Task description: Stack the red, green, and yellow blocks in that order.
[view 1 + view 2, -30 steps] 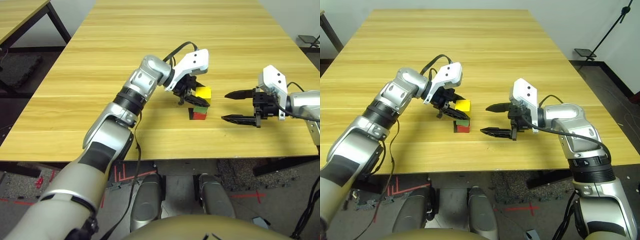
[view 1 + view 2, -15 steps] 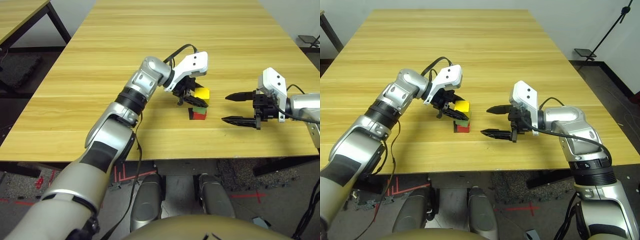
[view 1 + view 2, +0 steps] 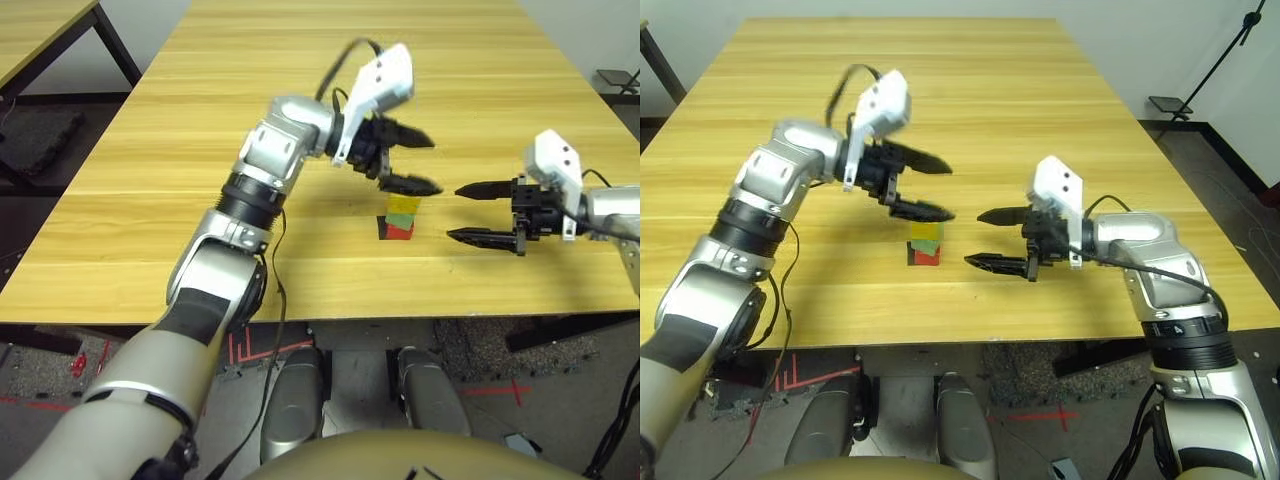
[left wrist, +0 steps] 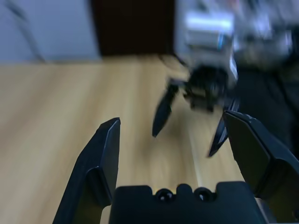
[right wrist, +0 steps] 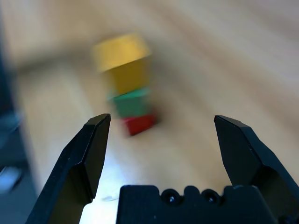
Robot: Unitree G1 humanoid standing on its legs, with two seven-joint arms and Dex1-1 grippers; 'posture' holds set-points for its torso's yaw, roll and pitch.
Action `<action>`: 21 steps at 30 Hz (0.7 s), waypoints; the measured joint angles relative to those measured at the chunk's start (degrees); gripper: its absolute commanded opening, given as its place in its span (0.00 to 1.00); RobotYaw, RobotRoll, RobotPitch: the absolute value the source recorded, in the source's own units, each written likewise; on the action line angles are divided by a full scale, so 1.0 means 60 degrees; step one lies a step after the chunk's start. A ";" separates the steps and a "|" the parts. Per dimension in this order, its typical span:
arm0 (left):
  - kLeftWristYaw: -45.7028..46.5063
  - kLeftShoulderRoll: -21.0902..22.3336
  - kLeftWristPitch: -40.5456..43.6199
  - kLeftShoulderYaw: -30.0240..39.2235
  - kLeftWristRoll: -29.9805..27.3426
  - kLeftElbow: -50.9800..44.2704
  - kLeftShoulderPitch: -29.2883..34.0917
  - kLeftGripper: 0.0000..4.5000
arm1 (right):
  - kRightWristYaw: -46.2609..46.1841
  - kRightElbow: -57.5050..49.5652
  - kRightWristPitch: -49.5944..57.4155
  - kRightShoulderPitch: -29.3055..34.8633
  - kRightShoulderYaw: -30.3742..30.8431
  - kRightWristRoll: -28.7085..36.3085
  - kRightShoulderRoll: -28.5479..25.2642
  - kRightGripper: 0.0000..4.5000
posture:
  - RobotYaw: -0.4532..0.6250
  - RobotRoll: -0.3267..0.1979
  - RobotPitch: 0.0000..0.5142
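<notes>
The three blocks stand as one small tower on the table: the red block [image 3: 399, 233] at the bottom, the green block [image 3: 400, 219] on it, and the yellow block [image 3: 404, 205] on top. My left gripper [image 3: 424, 161] hovers open just above and behind the tower, touching nothing. To the right of the tower, my right gripper [image 3: 457, 213] points at it with open, empty fingers. The right wrist view shows the yellow block [image 5: 122, 55], green block [image 5: 133, 102] and red block [image 5: 139, 124] ahead, between the fingers. The left wrist view looks past its own fingers at the right gripper [image 4: 187, 121].
A flat black patch [image 3: 381, 227] lies on the wooden table [image 3: 300, 80] against the tower's left side. The table's front edge [image 3: 300, 318] is close below the tower. A second table [image 3: 35, 30] stands at the far left.
My left gripper has opened, let go of the yellow block and risen up and back. The yellow block stays on the green one. The right gripper has hardly moved.
</notes>
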 measured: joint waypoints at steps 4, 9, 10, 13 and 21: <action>0.2939 0.0468 -0.1119 0.1757 0.0431 -0.0242 0.1644 0.99 | -0.1723 0.2167 -0.1329 -0.0401 -0.1157 -0.0294 0.0696 1.00 | 0.44 0.44 0.12; 0.5265 0.0427 -0.3287 0.2800 0.1090 0.0023 0.3649 0.99 | -0.3365 0.5498 -0.4580 -0.1214 -0.1995 -0.0893 0.1235 1.00 | 0.47 0.42 0.13; 0.5595 0.0371 -0.3573 0.2894 0.1173 0.0099 0.3996 0.99 | -0.3551 0.6081 -0.5141 -0.1417 -0.2093 -0.0984 0.1230 1.00 | 0.47 0.40 0.14; 0.6237 0.0056 -0.4533 0.2788 0.1458 0.0155 0.4808 0.99 | -0.3998 0.7569 -0.6365 -0.1840 -0.2198 -0.1203 0.1168 1.00 | 0.47 0.38 0.16; 0.7562 -0.0632 -0.5991 0.2388 0.1788 0.0338 0.5879 0.99 | -0.4372 1.0140 -0.7989 -0.2092 -0.2233 -0.1599 0.1037 1.00 | 0.51 0.38 0.16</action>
